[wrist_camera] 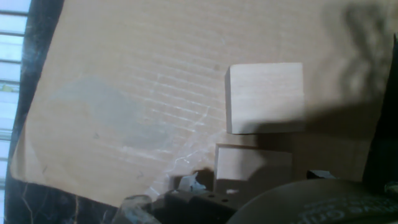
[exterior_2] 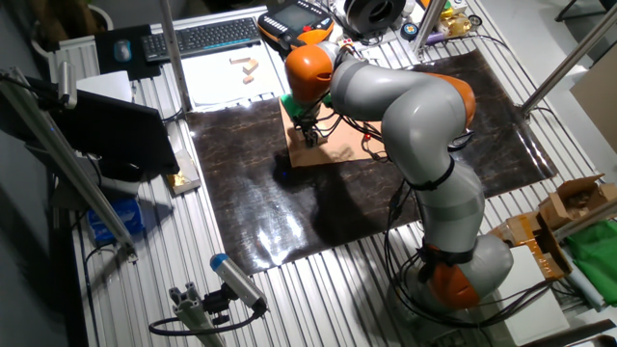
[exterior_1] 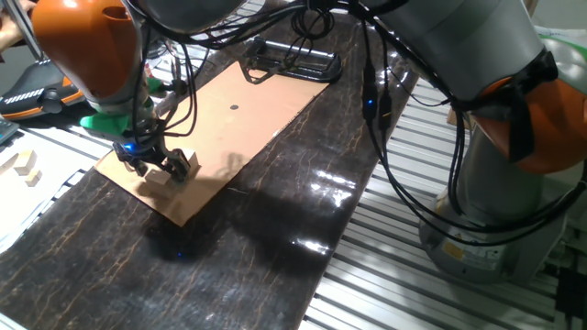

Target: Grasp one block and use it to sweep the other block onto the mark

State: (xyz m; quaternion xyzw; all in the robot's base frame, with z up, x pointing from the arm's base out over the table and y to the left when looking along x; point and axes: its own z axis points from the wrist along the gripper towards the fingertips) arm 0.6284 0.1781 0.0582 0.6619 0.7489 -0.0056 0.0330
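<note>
The gripper (exterior_1: 158,165) is hovering low over the near-left corner of the cardboard sheet (exterior_1: 238,137), its fingers straddling a wooden block (wrist_camera: 253,169); they are open and not gripping it. A second block (wrist_camera: 265,98) is lying just beyond the first, barely apart. The mark (exterior_1: 234,106) is sitting well away, toward the sheet's far end.

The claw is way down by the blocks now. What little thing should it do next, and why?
Probably close on the nearer block. In the hand view that block sits right at the claw, with the second block just beyond it on the cardboard. The mark lies farther along the sheet, so one block must be gripped before sweeping starts. The claw is still open.
</note>
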